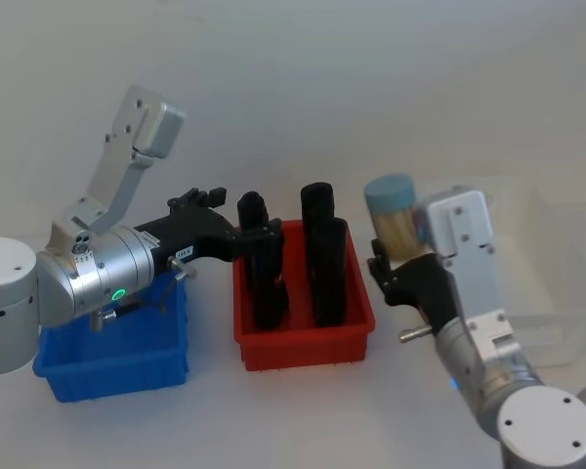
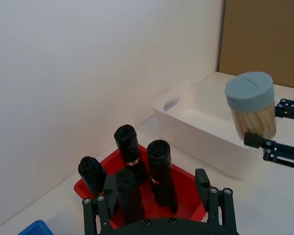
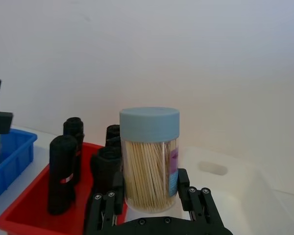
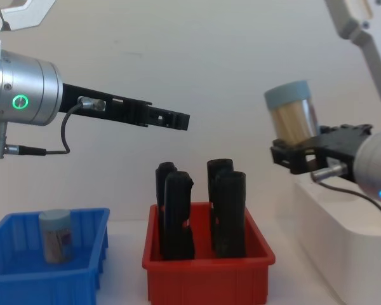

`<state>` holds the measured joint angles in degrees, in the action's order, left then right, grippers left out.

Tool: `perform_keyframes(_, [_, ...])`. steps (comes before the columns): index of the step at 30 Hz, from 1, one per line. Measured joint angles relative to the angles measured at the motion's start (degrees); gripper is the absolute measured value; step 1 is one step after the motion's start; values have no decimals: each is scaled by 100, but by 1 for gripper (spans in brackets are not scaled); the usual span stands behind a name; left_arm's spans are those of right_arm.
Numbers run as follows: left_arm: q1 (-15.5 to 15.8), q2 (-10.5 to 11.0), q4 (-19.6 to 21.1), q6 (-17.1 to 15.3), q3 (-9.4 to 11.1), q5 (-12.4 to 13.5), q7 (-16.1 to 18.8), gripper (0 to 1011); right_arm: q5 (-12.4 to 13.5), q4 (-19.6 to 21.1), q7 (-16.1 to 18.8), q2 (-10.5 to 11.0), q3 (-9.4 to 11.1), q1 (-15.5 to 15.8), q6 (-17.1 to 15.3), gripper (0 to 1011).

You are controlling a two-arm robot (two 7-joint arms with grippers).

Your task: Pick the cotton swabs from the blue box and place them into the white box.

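Note:
My right gripper (image 1: 389, 266) is shut on a tub of cotton swabs (image 1: 396, 220) with a pale blue lid. It holds the tub upright in the air, between the red bin and the white box (image 1: 566, 332). The held tub (image 4: 292, 121) hangs above the white box's near rim (image 4: 343, 222). A second tub of cotton swabs (image 4: 55, 236) stands in the blue box (image 4: 44, 283) at the left. My left gripper (image 4: 178, 119) reaches out high above the blue box (image 1: 107, 366) and the red bin. It is open and empty, as the left wrist view shows (image 2: 157, 188).
A red bin (image 1: 303, 347) with several tall black upright objects (image 1: 327, 254) stands between the blue box and the white box. A white wall closes the back. Bare table lies in front of the bins.

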<state>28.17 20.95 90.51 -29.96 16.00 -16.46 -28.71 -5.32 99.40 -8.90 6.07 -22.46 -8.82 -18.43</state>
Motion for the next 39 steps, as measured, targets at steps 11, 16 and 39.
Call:
perform_keyframes(11, [0,0,0,0,0,0,0,1004,279,-47,-48,311,393,36,390,636])
perform_keyframes(16, [0,0,0,0,0,0,0,1004,371,-208,-12,398,531,-11,553,636])
perform_keyframes(39, [0,0,0,0,0,0,0,1004,757,-1318,127,618,1019,-277,1135,636])
